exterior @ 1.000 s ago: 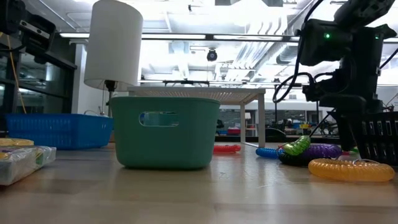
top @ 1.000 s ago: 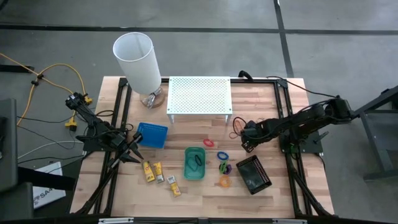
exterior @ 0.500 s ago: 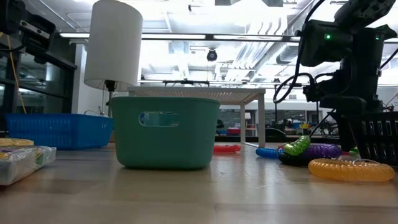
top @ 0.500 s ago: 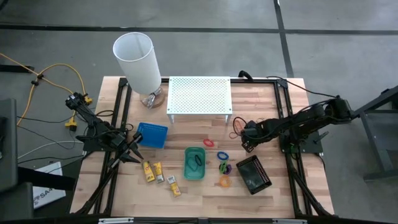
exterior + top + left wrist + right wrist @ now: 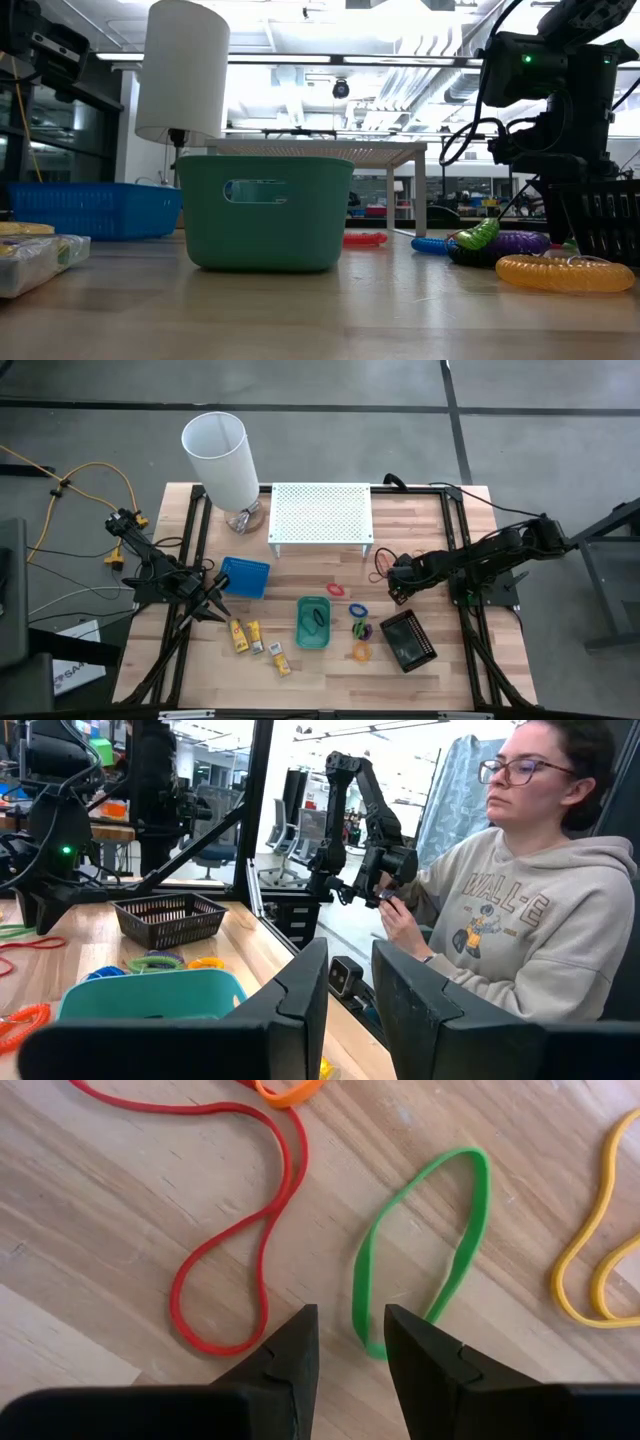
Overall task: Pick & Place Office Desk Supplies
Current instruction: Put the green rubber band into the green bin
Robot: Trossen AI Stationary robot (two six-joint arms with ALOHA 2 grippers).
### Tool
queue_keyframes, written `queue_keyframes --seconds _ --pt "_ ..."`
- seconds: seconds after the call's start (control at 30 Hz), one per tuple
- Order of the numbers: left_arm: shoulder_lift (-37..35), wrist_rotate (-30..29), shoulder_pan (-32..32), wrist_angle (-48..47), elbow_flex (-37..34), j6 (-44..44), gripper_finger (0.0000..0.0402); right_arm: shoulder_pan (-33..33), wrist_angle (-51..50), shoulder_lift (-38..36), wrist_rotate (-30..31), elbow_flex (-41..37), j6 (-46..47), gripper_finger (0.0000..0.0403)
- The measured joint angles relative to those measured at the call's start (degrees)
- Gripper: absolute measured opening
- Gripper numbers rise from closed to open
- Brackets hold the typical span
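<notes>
My right gripper (image 5: 350,1342) hangs low over thin rubber bands lying flat on the wood by the shelf's right leg (image 5: 380,567). It is open by a narrow gap, and the near end of the green band (image 5: 368,1342) lies between its fingertips; I see no hold on it. A red band (image 5: 228,1255), an orange one (image 5: 290,1092) and a yellow one (image 5: 598,1250) lie around. My left gripper (image 5: 215,606) waits at the table's left, narrowly open, beside the blue tray (image 5: 245,577). The green tray (image 5: 313,622) holds a dark rubber band. Yellow-and-white blocks (image 5: 245,635) and coloured coil rings (image 5: 358,628) rest on the table.
A black tray (image 5: 407,640) sits near the right front, below my right arm. The white perforated shelf (image 5: 321,513) and the white lamp (image 5: 222,460) stand at the far side. A person (image 5: 500,910) sits beyond the table's near edge at a second arm.
</notes>
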Motion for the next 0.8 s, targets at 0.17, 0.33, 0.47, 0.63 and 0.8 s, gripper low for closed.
queue_keyframes --seconds 0.17,0.33,0.47,0.63,0.8 --pt "0.00 0.00 0.01 0.00 0.00 0.00 0.0079 0.00 0.00 0.00 0.00 0.02 0.02 0.0078" --pt "0.00 0.00 0.00 0.00 0.00 0.00 0.0079 0.00 0.00 0.00 -0.02 0.02 0.02 0.0031" --pt "0.00 0.00 0.00 0.00 0.00 0.00 0.0079 0.00 0.00 0.00 -0.02 0.07 0.02 0.0006" --pt "0.00 0.00 0.01 -0.01 0.00 0.00 0.0079 0.00 0.00 0.00 -0.02 0.07 0.01 0.0003" --pt "0.00 0.00 0.01 0.00 0.00 0.00 0.0079 0.00 0.00 0.00 0.00 0.07 0.00 0.0003"
